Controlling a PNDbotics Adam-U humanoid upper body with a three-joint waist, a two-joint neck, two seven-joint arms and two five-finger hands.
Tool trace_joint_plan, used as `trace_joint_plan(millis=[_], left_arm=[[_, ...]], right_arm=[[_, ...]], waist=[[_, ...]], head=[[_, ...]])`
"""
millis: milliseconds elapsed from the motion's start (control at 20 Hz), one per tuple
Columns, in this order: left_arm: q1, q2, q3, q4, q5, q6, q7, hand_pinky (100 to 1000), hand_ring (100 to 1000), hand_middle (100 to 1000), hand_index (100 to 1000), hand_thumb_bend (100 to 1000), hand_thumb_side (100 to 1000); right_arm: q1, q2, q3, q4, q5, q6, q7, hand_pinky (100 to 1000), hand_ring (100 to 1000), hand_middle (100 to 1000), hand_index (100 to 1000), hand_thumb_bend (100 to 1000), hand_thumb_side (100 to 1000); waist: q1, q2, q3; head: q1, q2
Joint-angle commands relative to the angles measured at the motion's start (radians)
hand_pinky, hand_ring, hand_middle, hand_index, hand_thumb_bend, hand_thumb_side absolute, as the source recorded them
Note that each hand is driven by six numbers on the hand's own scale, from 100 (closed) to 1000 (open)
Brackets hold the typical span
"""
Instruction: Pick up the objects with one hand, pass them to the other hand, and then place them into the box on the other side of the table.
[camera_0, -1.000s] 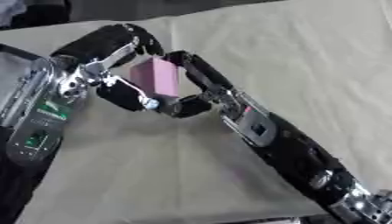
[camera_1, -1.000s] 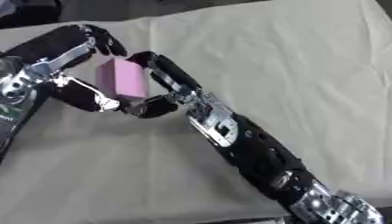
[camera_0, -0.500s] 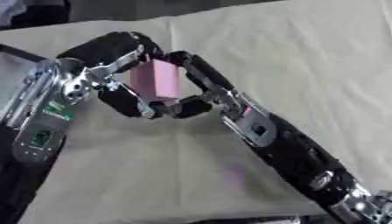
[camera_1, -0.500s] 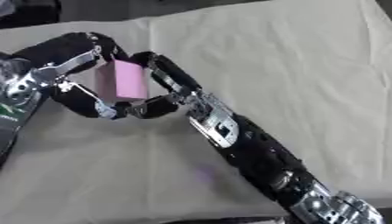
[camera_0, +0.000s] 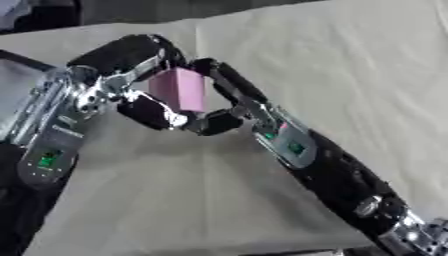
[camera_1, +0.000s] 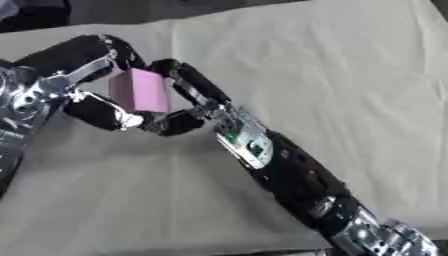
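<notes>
My right robot hand (camera_0: 229, 107) comes in from the near right, arm running diagonally up to the far left. Its fingers curl round the right and lower sides of a pink block (camera_0: 178, 89), so it has hold of it. My left robot hand (camera_0: 131, 82) comes in from the left and meets it at the same spot. Its upper fingers arch over the block's top, and lower ones hook under, tips touching the right hand's. Both hands are closed on the block at once, and it sits caged between them, clear of the table (camera_0: 350, 65).

The block stands roughly upright, long axis top to bottom with a slight tilt. The left hand covers its left and top, the right hand its right and bottom. Neither hand is nearer, since both touch it.

This looks like mid-handover. I can't tell from here which hand is giving and which is taking. Either way, one hand has to let go and back off along its own arm line without dragging the block.

No box shows in either view, so I can't say which side it sits on.

A pale cloth covers the table, with a dark edge at the far left.
</notes>
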Motion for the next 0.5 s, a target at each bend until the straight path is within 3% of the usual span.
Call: trace_joint_plan(millis=[50,200,300,450,500], left_arm=[[-0.018,0.009,0.009,-0.018,0.014,0.018,0.027,749,716,659,722,349,405],[-0.017,0.010,0.006,-0.022,0.024,0.025,0.033,748,714,655,710,295,390],[-0.018,0.010,0.003,-0.021,0.024,0.024,0.031,746,710,644,687,266,307],[-0.019,0.010,0.002,-0.020,0.012,0.014,0.020,736,693,619,646,250,107],[-0.018,0.010,0.001,-0.020,0.008,0.011,0.015,732,688,612,629,247,100]], right_arm=[[-0.014,-0.011,0.002,-0.019,0.005,0.001,0.003,772,587,577,689,391,119],[-0.013,-0.011,0.004,-0.019,0.004,0.004,0.007,772,586,577,689,392,120],[-0.012,-0.011,0.004,-0.019,0.003,0.006,0.008,771,586,577,688,393,119],[-0.013,-0.012,0.004,-0.020,0.002,0.005,0.006,771,585,577,688,397,118],[-0.013,-0.012,0.004,-0.020,0.002,0.004,0.006,770,585,577,688,400,117]], waist=[[0.010,-0.038,0.003],[0.009,-0.038,0.004],[0.009,-0.038,0.005],[0.008,-0.039,0.004],[0.008,-0.039,0.004]], head=[[0.002,-0.002],[0.002,-0.002],[0.003,-0.002],[0.004,-0.002],[0.004,-0.002]])
